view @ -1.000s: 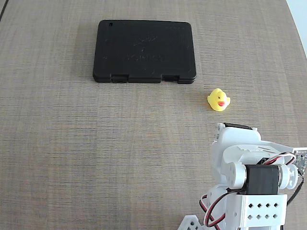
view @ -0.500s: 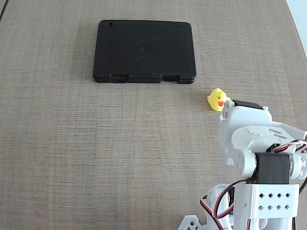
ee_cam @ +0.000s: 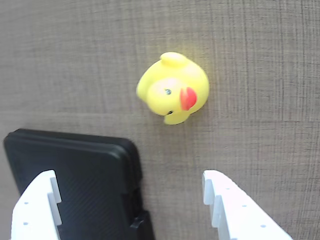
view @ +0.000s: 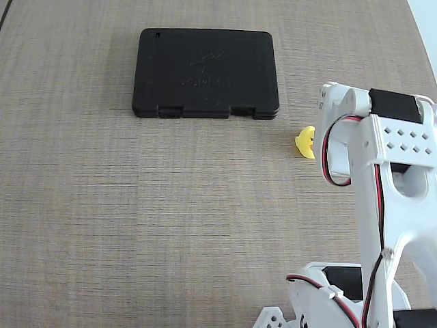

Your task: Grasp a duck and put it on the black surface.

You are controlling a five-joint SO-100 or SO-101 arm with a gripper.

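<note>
A tiny yellow duck (ee_cam: 172, 89) with an orange-red beak lies on the woven table, seen from above in the wrist view. In the fixed view the duck (view: 305, 141) sits right of the black case, partly hidden by the white arm. The black case (view: 205, 73) lies flat at the upper middle; it also shows at the lower left of the wrist view (ee_cam: 85, 185). My gripper (ee_cam: 132, 200) is open and empty, its white fingertips (ee_cam: 227, 200) above the table, with the duck beyond them. In the fixed view the gripper is hidden under the arm.
The white arm (view: 382, 205) with black motors and red-black wires fills the lower right of the fixed view. The table (view: 102, 219) is a brown woven mat. A pale strip (view: 427, 27) shows at the upper right edge.
</note>
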